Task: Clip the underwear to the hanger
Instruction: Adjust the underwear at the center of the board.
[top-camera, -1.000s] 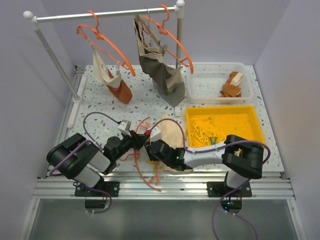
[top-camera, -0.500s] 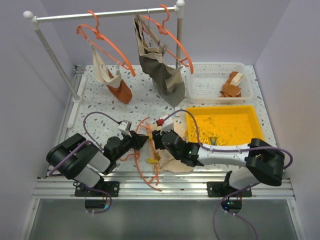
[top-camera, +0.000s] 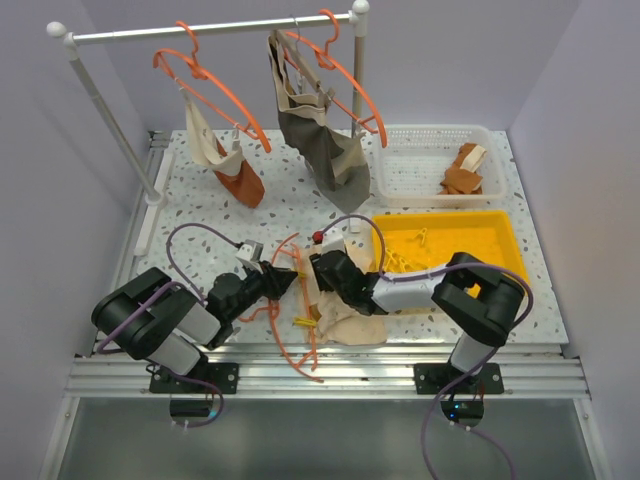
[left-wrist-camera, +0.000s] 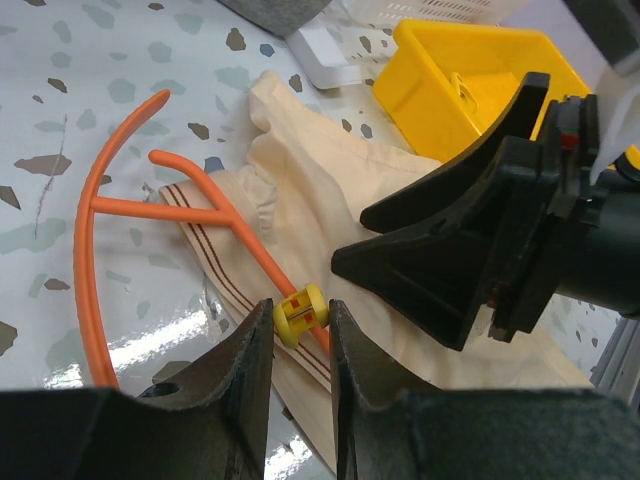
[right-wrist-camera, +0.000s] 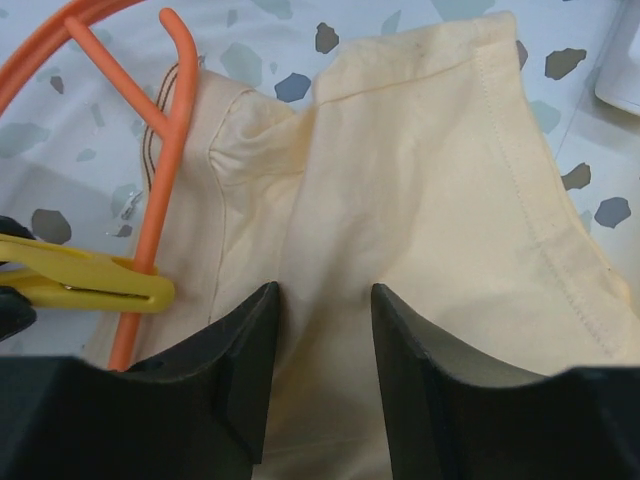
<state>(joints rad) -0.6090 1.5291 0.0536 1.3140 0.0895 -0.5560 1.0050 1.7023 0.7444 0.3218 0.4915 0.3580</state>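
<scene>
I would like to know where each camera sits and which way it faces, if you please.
Top external: high behind the bases, looking down at the table; left arm and right arm show.
Left wrist: low, facing rightward over the underwear; left gripper pinches the yellow clip, right gripper opposite.
Right wrist: looking down on the underwear; its fingers show.
Shared: both wrist views show the clip at the hanger.

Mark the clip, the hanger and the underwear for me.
clip (left-wrist-camera: 302, 312): left wrist view, its round ridged end.
hanger (right-wrist-camera: 168, 150): right wrist view, the straight orange bar.
underwear (right-wrist-camera: 430, 200): right wrist view, the middle of the cloth.
</scene>
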